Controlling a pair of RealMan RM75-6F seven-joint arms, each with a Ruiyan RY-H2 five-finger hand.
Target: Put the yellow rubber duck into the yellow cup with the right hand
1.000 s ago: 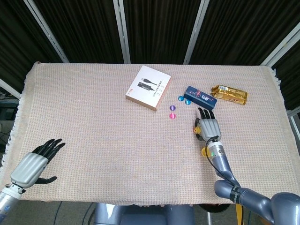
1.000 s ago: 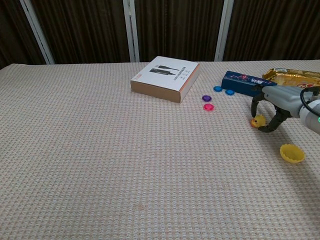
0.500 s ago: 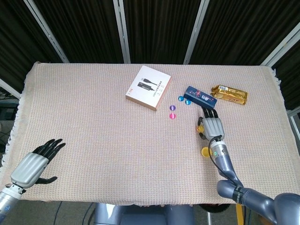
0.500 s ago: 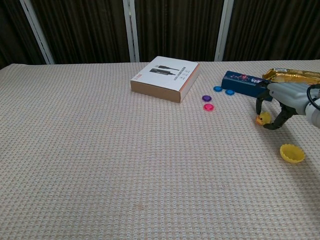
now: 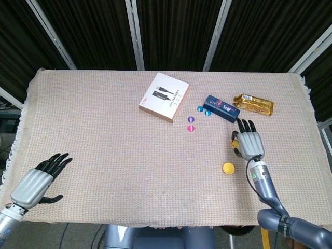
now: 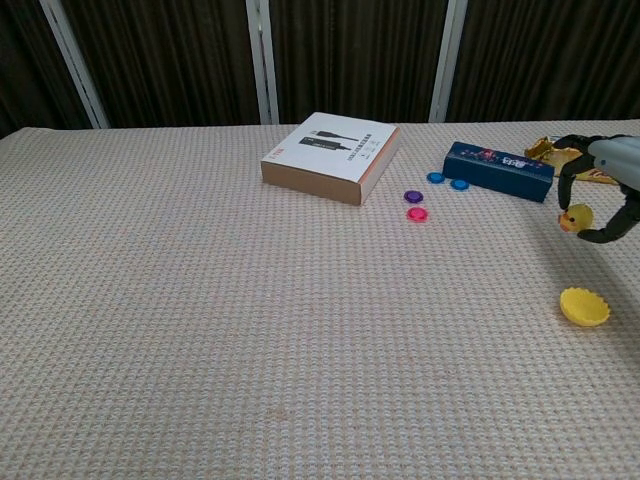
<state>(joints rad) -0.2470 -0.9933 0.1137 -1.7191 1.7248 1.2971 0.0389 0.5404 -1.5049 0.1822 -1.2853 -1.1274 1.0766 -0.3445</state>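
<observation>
From the head view, the right hand [image 5: 249, 143] sits at about 4 o'clock on the table [image 5: 104, 155], palm down with its dark fingers [image 5: 245, 125] pointing up toward the far edge. A sliver of the yellow rubber duck [image 5: 235, 143] peeks out at the hand's 9 o'clock side, tucked under it. The yellow cup [image 5: 228, 167] stands on the cloth at the hand's 7 o'clock, near it but apart. At the hand's 11 o'clock lies the dark blue box [image 5: 221, 108], and at its 12 o'clock the gold packet [image 5: 253, 104]. Two blue discs [image 5: 204, 110] lie just beside the blue box's left end, with a purple disc [image 5: 191, 119] and a pink disc [image 5: 190, 127] at their 7 o'clock. The white box [image 5: 164, 97] lies near the far middle of the table. The left hand [image 5: 38, 181] rests at 8 o'clock near the front left corner, fingers spread and holding nothing.

From the chest view, the right hand [image 6: 610, 180] enters at 3 o'clock, lifted off the cloth. Its curled fingers [image 6: 566, 180] pinch the yellow rubber duck [image 6: 574, 217], which hangs clear above the table [image 6: 200, 330]. The yellow cup [image 6: 585, 306] stands below, at the duck's 6 o'clock, upright with its scalloped rim open. The dark blue box [image 6: 498, 169] lies at the duck's 10 o'clock, the gold packet [image 6: 545, 150] partly hidden behind the hand. The white box [image 6: 331, 155] sits at 12 o'clock. The left hand does not show here.
</observation>
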